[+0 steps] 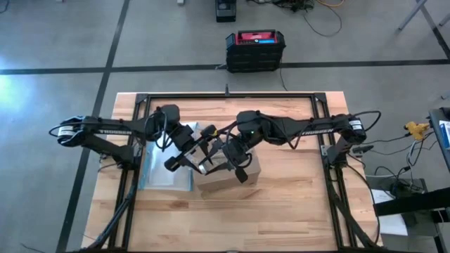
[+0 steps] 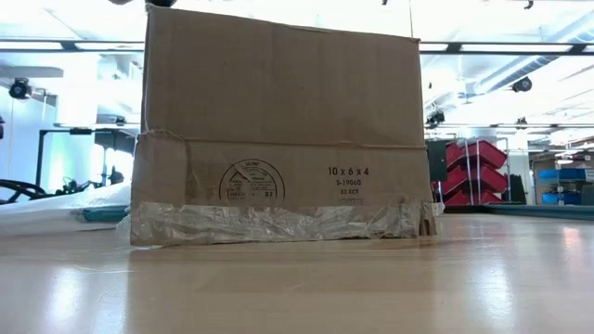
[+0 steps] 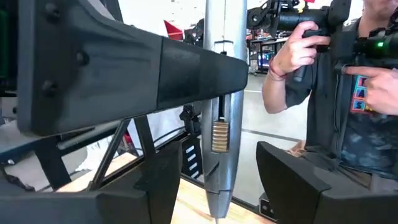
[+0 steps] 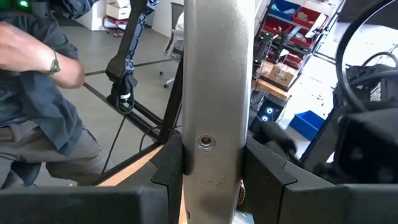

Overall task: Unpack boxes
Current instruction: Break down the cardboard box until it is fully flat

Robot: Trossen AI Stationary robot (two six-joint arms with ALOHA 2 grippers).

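A brown cardboard box [image 1: 235,181] rests with its bottom on the table's middle; in the low view the box [image 2: 278,139] fills the middle of the picture, with crumpled clear tape along its lower edge. Above it the two arms meet. My right gripper [image 4: 214,177] is shut on a long silver metal tool [image 4: 214,74] that looks like a utility knife. My left gripper [image 3: 219,186] is open. Its fingers stand on either side of the same tool [image 3: 217,93], with a gap on each side. From above, my left gripper [image 1: 199,149] and my right gripper [image 1: 232,151] nearly touch. My right gripper pinches the silver tool's narrow body [image 4: 214,163] between its two fingers, close to a small screw in the metal. The fingers come level from the table's right and lie across the tool. The tool is lifted clear above the box, its tapered end [image 3: 217,208] free.
A flat clear pouch with a blue edge [image 1: 165,172] lies on the table left of the box. A black-and-red case [image 1: 254,49] stands on the floor beyond the far edge. A person holding hand controllers [image 3: 323,56] stands past the table. Bare wood lies toward the near edge [image 1: 232,225].
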